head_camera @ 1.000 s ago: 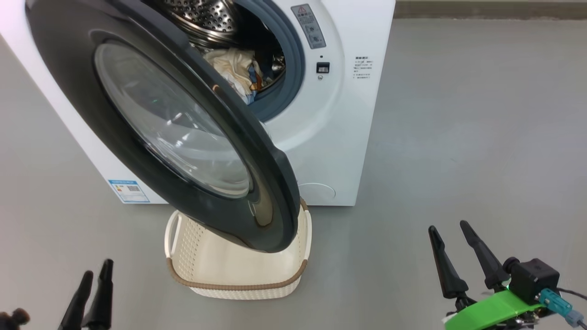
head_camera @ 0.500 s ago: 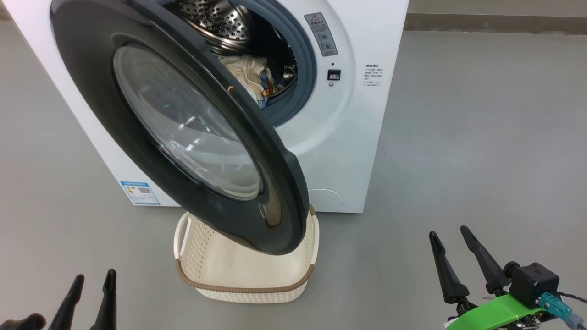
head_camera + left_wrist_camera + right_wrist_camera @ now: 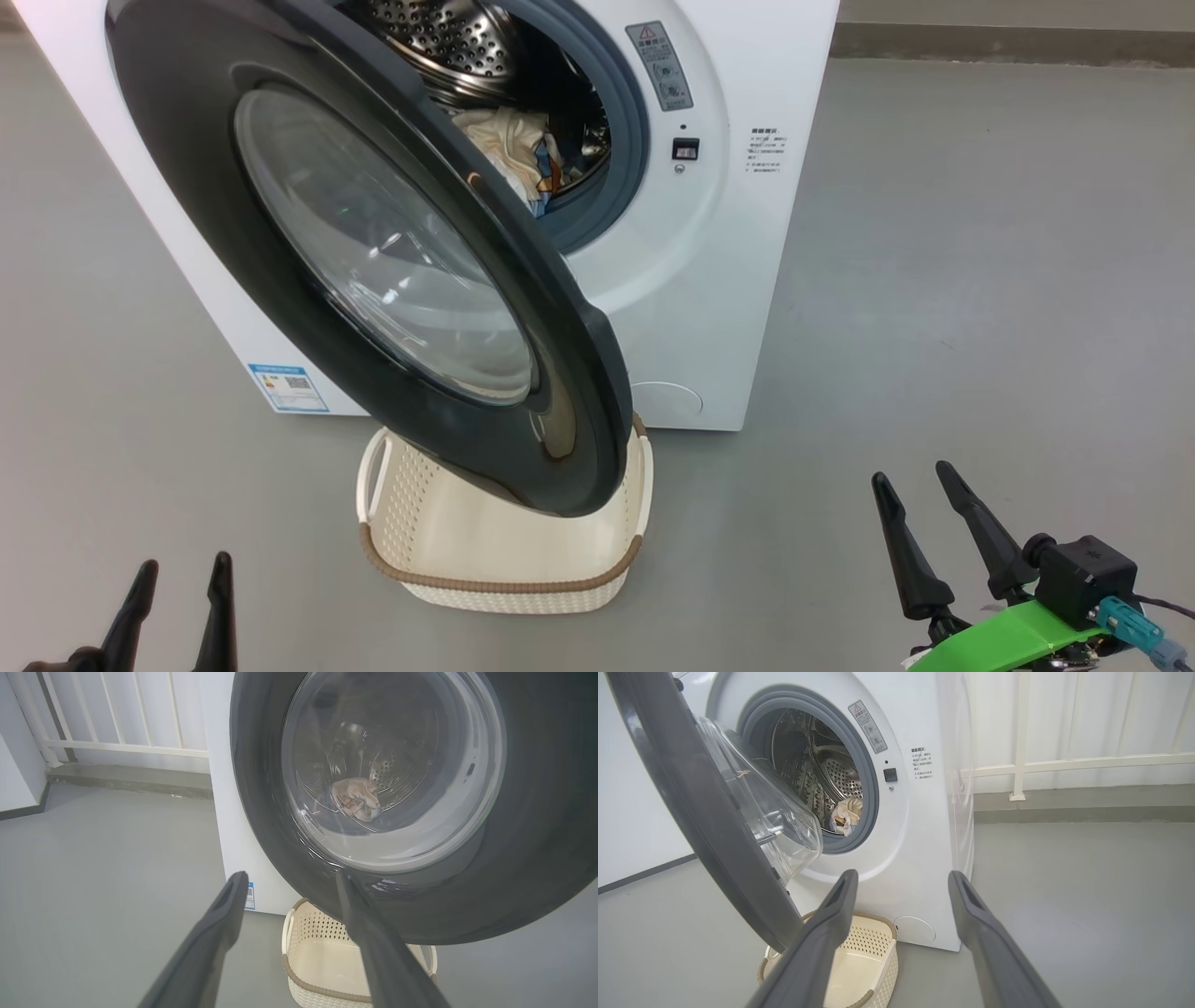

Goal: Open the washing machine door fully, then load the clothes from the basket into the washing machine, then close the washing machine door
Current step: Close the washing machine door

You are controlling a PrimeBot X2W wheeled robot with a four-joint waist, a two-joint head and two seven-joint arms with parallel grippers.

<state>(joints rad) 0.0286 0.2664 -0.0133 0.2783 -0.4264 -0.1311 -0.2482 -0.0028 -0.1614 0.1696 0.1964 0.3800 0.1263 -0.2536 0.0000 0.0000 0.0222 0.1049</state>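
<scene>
The white washing machine (image 3: 709,280) stands on the grey floor. Its black-rimmed washing machine door (image 3: 308,308) is swung out towards me and hangs over the basket (image 3: 504,583). Cream and blue clothes (image 3: 513,149) lie in the steel drum and also show as clothes (image 3: 846,812) through the opening. What I see of the basket's inside is bare. My left gripper (image 3: 184,562) is open at the lower left, apart from the door. My right gripper (image 3: 910,472) is open at the lower right, holding nothing. In the left wrist view the left gripper (image 3: 290,877) points at the door (image 3: 537,835).
A white railing (image 3: 1064,763) and a raised grey kerb (image 3: 1083,798) run behind the machine on its right. A blue label (image 3: 289,387) marks the machine's lower left corner. Open grey floor (image 3: 980,280) lies to the right of the machine.
The head camera has shifted, so the machine and basket sit further right in the view. My left gripper shows lower in the view. The door and right gripper have kept their places.
</scene>
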